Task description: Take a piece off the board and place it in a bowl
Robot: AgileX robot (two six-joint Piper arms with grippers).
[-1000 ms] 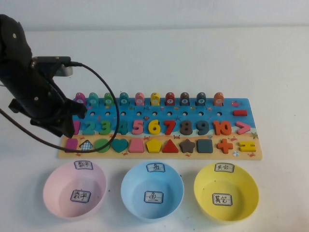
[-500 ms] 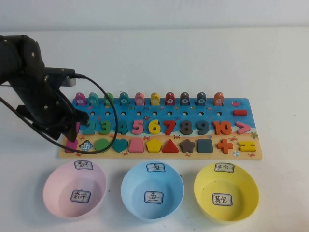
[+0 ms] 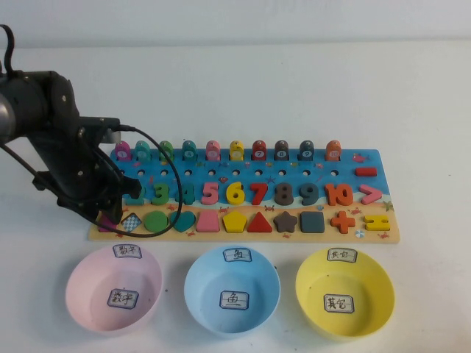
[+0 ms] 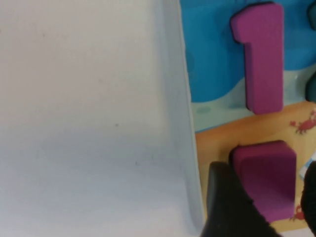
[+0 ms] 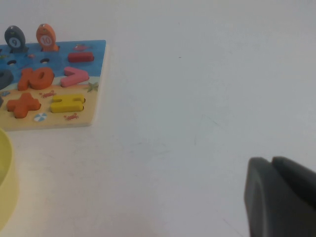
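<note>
The board [image 3: 368,234] lies across the middle of the table. The magenta-pink rectangular piece [image 4: 266,170] sits in its slot at the board's left end, below the magenta number 1 [image 4: 261,59]; in the high view it [image 3: 107,221] is mostly hidden by the arm. My left gripper [image 4: 269,197] is low over that piece, open, with one finger [image 4: 227,207] at one side of it and the other at the opposite side. It also shows in the high view [image 3: 103,212]. The yellow bowl [image 3: 344,291] stands in front of the board's right end. My right gripper [image 5: 279,197] is shut and empty, above bare table right of the board.
A pink bowl [image 3: 113,288] and a blue bowl [image 3: 232,289] stand in front of the board, left of the yellow one. The left arm's black cable [image 3: 173,184] loops over the board's left numbers. The board's right end [image 5: 59,118] and the yellow bowl's rim [image 5: 4,182] show in the right wrist view.
My left arm has come down over the board's left end, until its fingers stand either side of the magenta-pink piece. The board and bowls have not moved.
</note>
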